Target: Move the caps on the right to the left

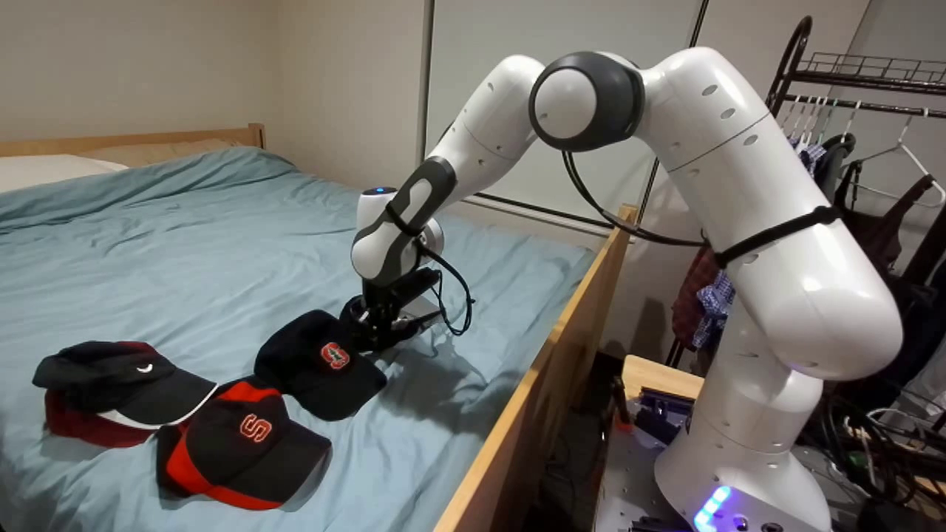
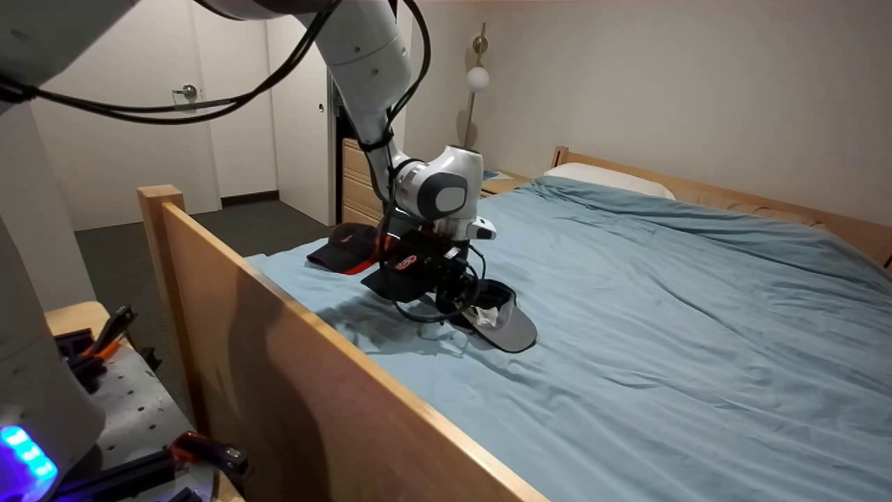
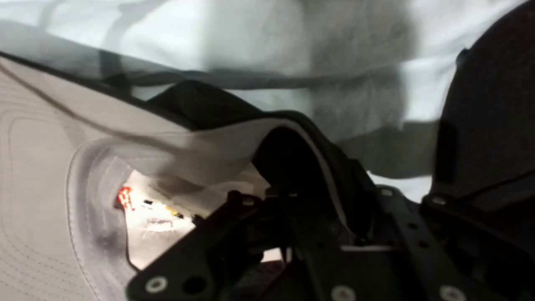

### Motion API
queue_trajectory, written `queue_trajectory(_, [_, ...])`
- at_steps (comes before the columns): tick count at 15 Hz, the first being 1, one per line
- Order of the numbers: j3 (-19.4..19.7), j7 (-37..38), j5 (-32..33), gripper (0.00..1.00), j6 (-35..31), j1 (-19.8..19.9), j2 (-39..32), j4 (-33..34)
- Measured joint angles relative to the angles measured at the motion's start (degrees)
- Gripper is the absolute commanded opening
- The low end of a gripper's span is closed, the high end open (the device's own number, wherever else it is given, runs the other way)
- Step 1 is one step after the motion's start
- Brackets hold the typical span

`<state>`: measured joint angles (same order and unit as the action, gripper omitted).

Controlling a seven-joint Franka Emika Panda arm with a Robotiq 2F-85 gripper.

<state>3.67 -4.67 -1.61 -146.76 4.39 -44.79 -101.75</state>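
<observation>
The overturned black baseball cap point(image 2: 507, 322), its gray underbrim facing up, lies on the blue bed cover point(image 2: 662, 335) right at the gripper point(image 3: 328, 190). What the coming move turns on is its long axis: in an exterior view the brim points away from the black baseball cap with the red-and-white emblem point(image 2: 408, 280), while the back of the crown sits at the gripper, on the side facing that cap. The wrist view agrees, with the brim stretching off to the left and the sweatband's edge curving down among the fingers. Whether they pinch that edge or merely stand astride it cannot be told, since dark fingers merge with dark cloth there.

The emblem cap sits just beside the gripper in both exterior views. Beyond it rest the red-and-black baseball cap with an S point(image 1: 244, 447) and the black cap with a white crescent-like logo point(image 1: 122, 384), maroon fabric point(image 1: 96, 431) showing beneath; that cluster is probably the goal side. The emblem cap thus lies between, so the carry would likely need to rise before it travels. Held only by its back edge, the overturned cap could hang brim-down and drag.
</observation>
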Motion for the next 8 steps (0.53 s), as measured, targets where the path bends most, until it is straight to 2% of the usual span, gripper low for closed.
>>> queue_trajectory(4, [-1.2,-1.0,-0.1,0.0,2.3,0.9,0.7,1.3])
queue_trajectory(8, [-5.1,-6.8,-1.3,0.01,9.9,4.1,4.5,2.3])
